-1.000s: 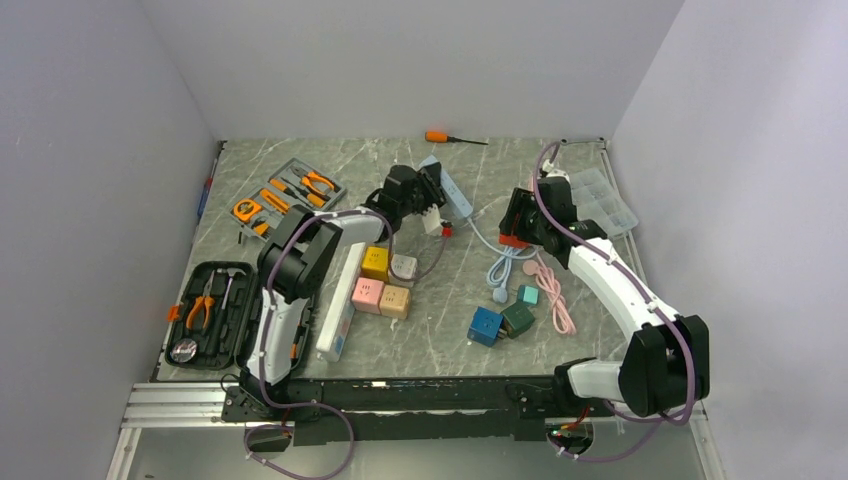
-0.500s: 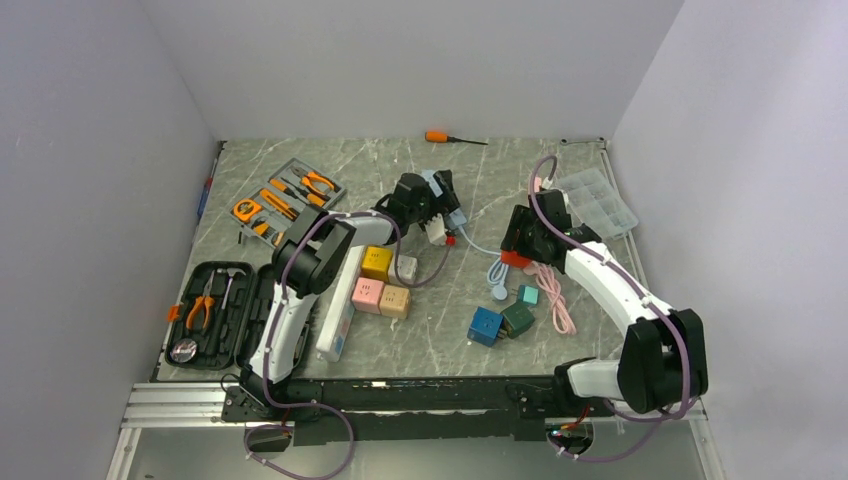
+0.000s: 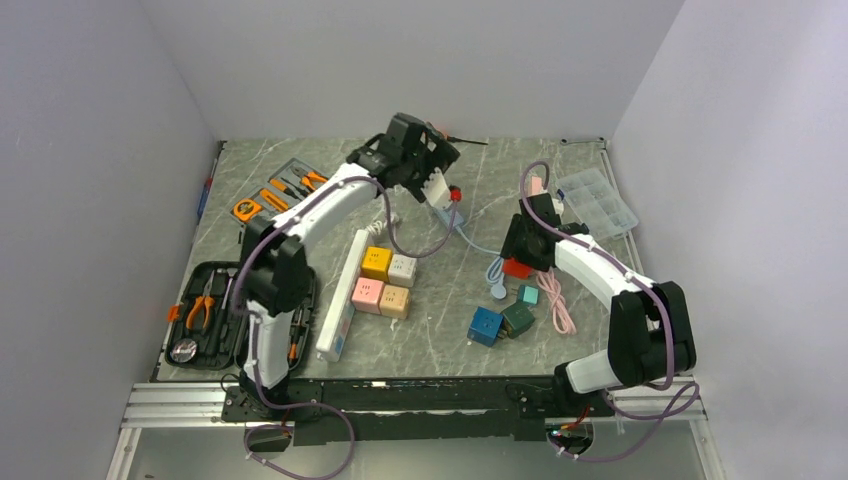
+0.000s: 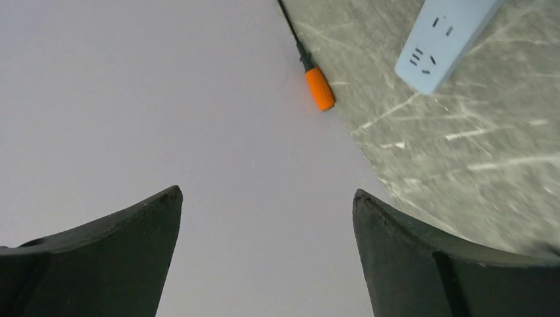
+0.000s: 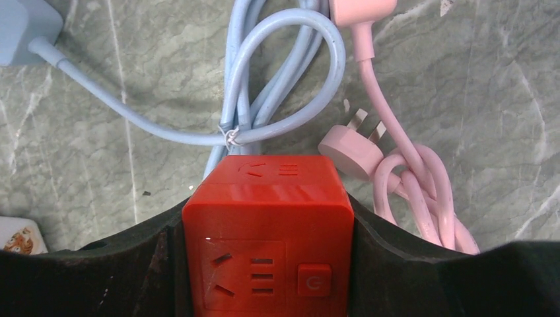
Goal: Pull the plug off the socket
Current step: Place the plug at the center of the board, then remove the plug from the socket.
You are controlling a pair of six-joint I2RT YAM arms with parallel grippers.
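Observation:
My right gripper is shut on a red cube socket, right of the table's middle. The cube's visible outlets hold nothing. A light-blue plug on a looped blue cable lies on the table just in front of the cube, apart from it. A pink plug with bare prongs lies beside it. My left gripper is open and empty, raised high at the back and facing the wall. A light-blue power strip lies below it.
An orange screwdriver lies against the back wall. Four pastel cubes and a long white strip sit centre-left, blue and green cubes near the front. Tool cases stand left, a clear box back right.
The left gripper opened and lifted up and back from the light-blue power strip. The right gripper, still holding the red cube, shifted slightly nearer.

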